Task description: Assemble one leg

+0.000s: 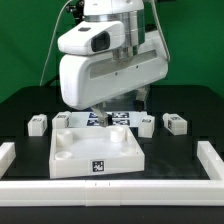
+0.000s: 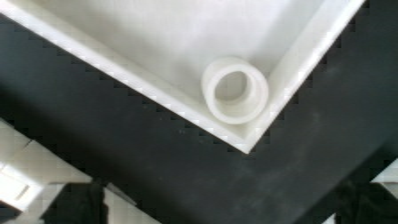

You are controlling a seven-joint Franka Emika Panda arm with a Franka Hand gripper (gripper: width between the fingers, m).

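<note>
The white square top (image 1: 98, 150) lies flat in the middle of the black table. Its corner with a round socket (image 2: 237, 90) fills the wrist view. Several small white legs with tag markers lie behind it: two at the exterior view's left (image 1: 37, 123) (image 1: 62, 120) and two at the right (image 1: 146, 124) (image 1: 176, 123). My gripper (image 2: 222, 215) hangs over the top's far corner. Its dark fingertips (image 2: 80, 205) stand wide apart with nothing between them. It is open and empty. In the exterior view its fingers show below the arm's white body.
The marker board (image 1: 110, 120) lies behind the top, under the arm. A low white border rail runs along the table's right (image 1: 210, 160), left (image 1: 8, 155) and front. White shapes at the wrist view's edge (image 2: 18, 180) are too blurred to name.
</note>
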